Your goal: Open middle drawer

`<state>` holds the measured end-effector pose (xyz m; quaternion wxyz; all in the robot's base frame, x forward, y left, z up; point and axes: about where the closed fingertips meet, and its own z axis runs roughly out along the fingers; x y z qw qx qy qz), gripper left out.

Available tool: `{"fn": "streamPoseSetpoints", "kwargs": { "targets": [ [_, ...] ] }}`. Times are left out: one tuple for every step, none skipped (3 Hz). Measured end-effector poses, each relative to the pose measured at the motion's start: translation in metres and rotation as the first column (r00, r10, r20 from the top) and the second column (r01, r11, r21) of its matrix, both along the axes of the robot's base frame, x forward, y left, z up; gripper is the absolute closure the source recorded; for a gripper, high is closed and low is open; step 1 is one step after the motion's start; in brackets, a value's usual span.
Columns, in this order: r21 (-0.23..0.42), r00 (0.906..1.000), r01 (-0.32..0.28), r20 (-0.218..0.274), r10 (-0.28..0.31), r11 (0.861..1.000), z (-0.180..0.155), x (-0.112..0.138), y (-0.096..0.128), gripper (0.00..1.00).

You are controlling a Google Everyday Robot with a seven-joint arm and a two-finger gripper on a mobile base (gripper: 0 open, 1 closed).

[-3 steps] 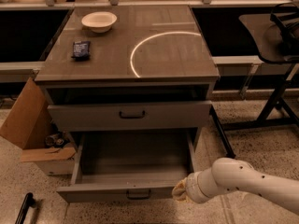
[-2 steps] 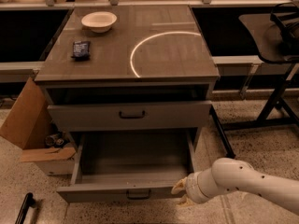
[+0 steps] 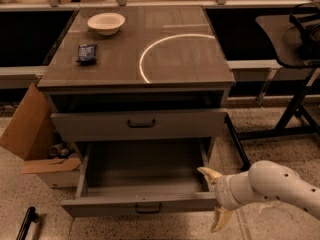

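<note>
The middle drawer [image 3: 100,207] is pulled far out of the grey cabinet [image 3: 135,64], and its inside looks empty. Its small dark bar handle [image 3: 148,207] sits at the centre of the front. My gripper [image 3: 215,196] is at the right end of this drawer's front, just off its corner. Its fingers [image 3: 209,173] are spread open and hold nothing. The white arm [image 3: 270,186] reaches in from the lower right. The drawer above [image 3: 90,126], with a wider handle [image 3: 141,123], sits nearly shut.
A white bowl [image 3: 106,23] and a dark packet [image 3: 87,53] lie on the cabinet top. An open cardboard box [image 3: 30,134] stands on the floor to the left. A black frame [image 3: 295,104] stands to the right. A black object [image 3: 25,224] lies at the lower left.
My gripper has drawn back a little to the right, away from the drawer's front. The drawer stays open as before.
</note>
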<state>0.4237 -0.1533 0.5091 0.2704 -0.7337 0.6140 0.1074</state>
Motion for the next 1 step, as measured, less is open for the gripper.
{"fn": "streamPoseSetpoints", "kwargs": {
  "targets": [
    [-0.031,0.9985,0.055,0.007,-0.055,0.998,0.0258,0.022,-0.0456,0.0]
  ]
}}
